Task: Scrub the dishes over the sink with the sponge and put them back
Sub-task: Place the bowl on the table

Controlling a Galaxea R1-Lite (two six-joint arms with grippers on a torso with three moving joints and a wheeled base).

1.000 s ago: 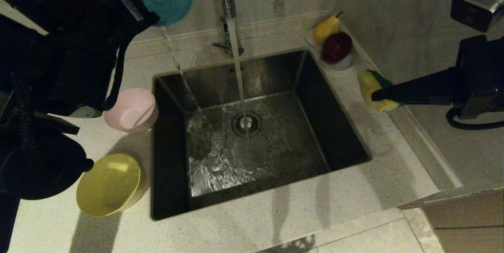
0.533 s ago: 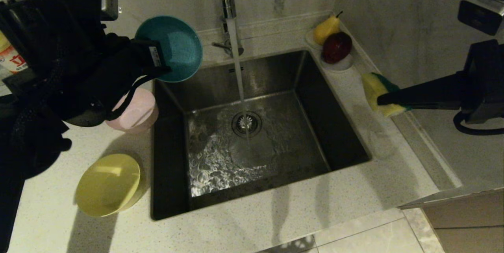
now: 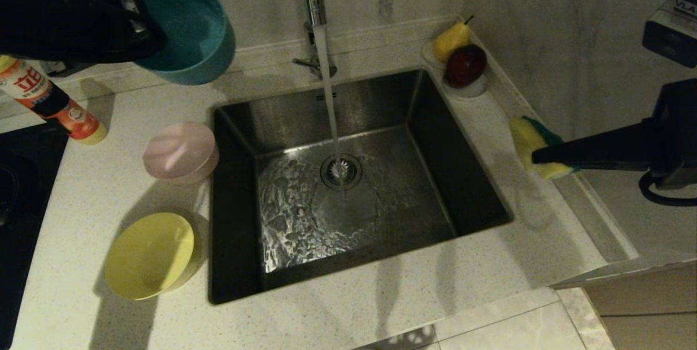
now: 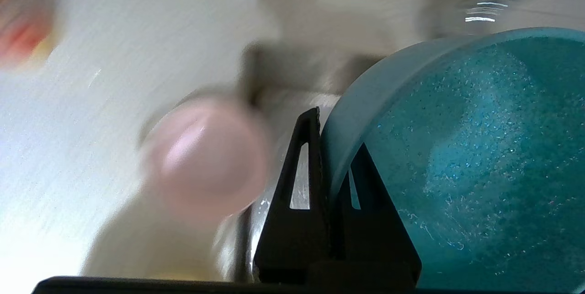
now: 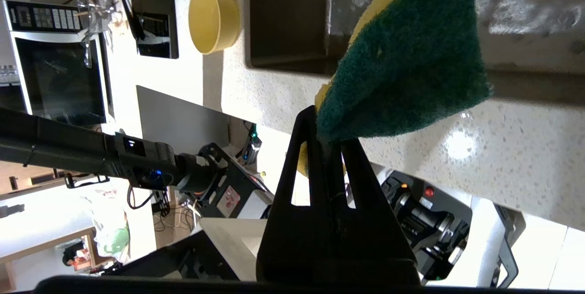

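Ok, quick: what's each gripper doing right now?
Left gripper: shut on the round blue plastic bowl.
Right gripper: shut on the yellow-and-green sponge.

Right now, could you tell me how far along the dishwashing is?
Pink bowl and yellow bowl sit on the counter left of the sink; nothing shows whether they are scrubbed. In hand: left gripper holds the blue bowl, right gripper the sponge. Left: carrying the blue bowl away from the sink.

Two bowls [image 3: 179,152] on the counter [image 3: 381,295] left of the sink [image 3: 348,176], fruit saucer [image 3: 463,88] at its far right corner
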